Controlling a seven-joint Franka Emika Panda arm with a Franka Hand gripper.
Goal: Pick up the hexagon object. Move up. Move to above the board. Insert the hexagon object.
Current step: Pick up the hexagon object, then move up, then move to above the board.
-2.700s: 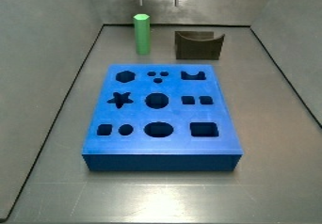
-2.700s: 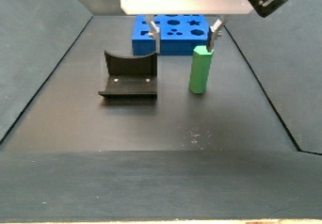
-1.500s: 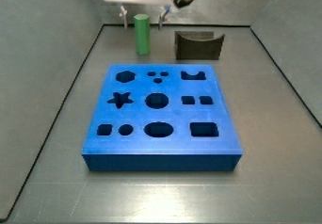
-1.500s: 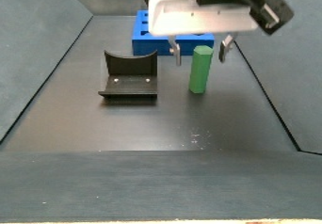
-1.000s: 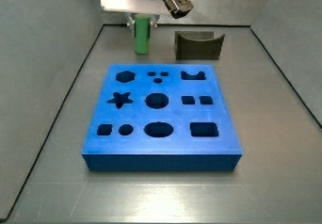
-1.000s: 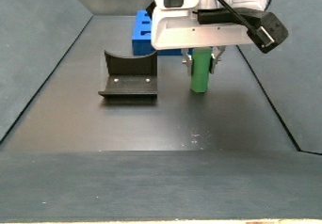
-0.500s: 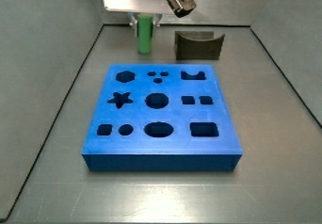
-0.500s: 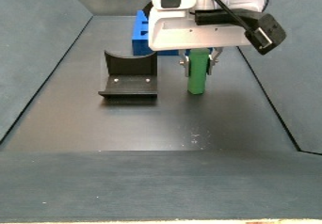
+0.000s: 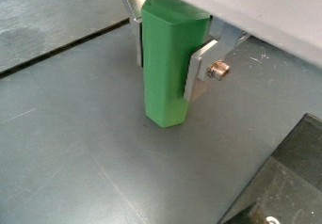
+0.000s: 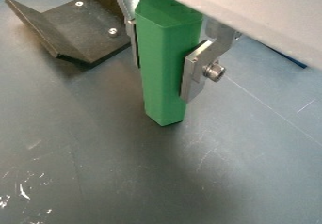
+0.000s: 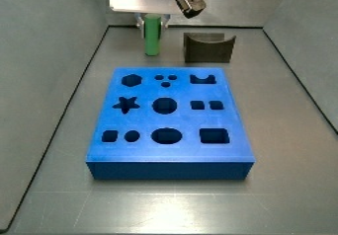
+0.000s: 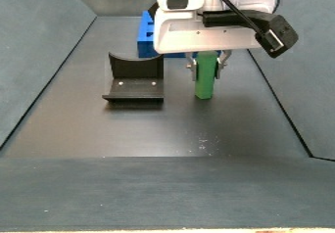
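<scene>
The slim bright green hexagon object (image 9: 170, 68) stands upright on the dark grey floor, and the arm's gripper (image 9: 170, 54) is right down around its upper part. In both wrist views the flat silver fingers (image 10: 199, 70) sit one on each side of the green rod, their plates pressed flat against its faces with no gap showing, so the gripper is clamped on the hexagon object. The rod's lower end seems to meet the floor, though I cannot tell for sure whether it is just lifted.

In a side view the green rod (image 11: 152, 37) appears in the upper middle of the frame, its top just below the white gripper body (image 11: 140, 0). The large thick blue board (image 11: 168, 122) with dark cut-out holes fills the centre of that frame, apart from the rod and below it in the picture. A dark olive U-shaped block (image 11: 208, 47) sits just right of the rod, not touching it.

In a side view from the opposite end, the rod (image 12: 206, 77) hangs below the gripper (image 12: 206, 66) at upper centre, with the dark block (image 12: 132, 77) to its left and the blue board (image 12: 148, 33) behind.

I can read no writing or brand marks anywhere.
</scene>
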